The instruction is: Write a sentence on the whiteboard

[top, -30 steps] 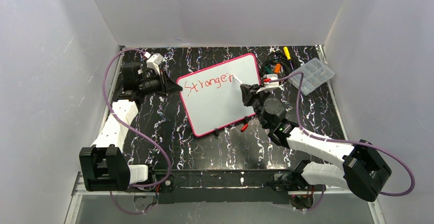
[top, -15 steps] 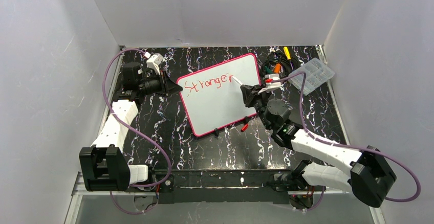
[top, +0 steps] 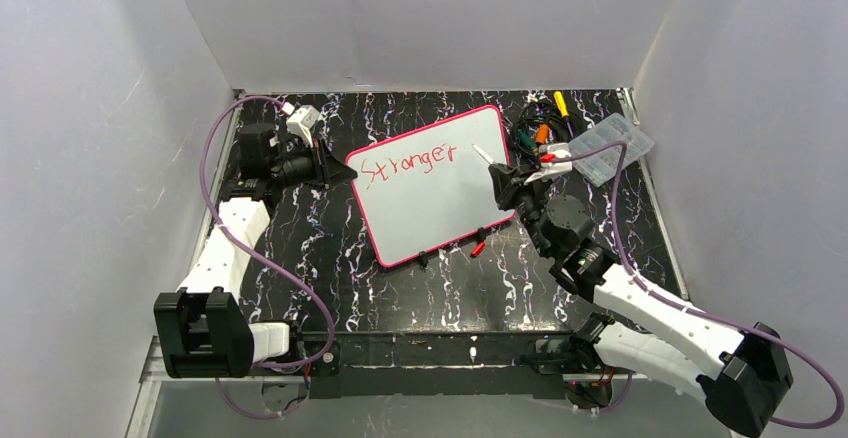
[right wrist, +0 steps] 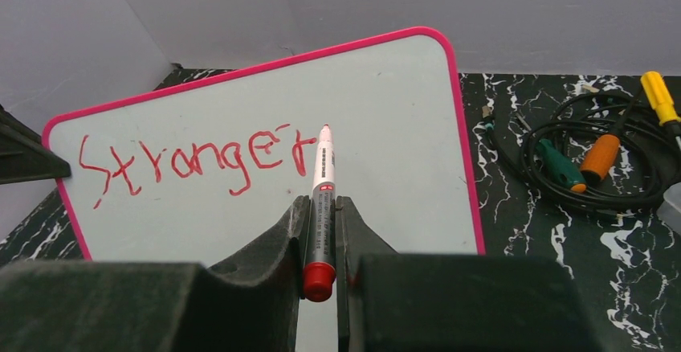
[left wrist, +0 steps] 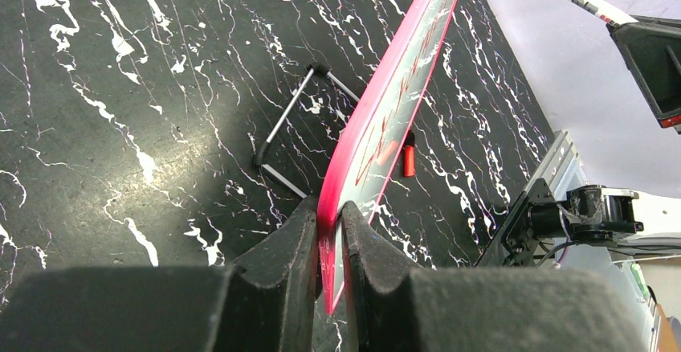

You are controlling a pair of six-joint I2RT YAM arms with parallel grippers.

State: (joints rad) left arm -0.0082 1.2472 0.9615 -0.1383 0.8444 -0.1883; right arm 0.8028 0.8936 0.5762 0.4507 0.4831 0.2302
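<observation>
Now: left gripper (left wrist: 328,207) pinching left edge of whiteboard (top: 430,208); board propped tilted, centre of black marbled table (top: 300,258). Sentence (right wrist: 193,159) reads "Stronger", red, along top. Right gripper (right wrist: 322,202) clamped on red marker (right wrist: 324,167), tip just right of last letter; contact unclear. Cable tangle (top: 535,123) further right.

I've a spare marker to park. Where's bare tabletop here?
Widest bare table lies between the whiteboard and the arm bases; a narrower strip runs behind the board. Crowded: cables and clear box at far right, left claw and right claw at the board's sides.
</observation>
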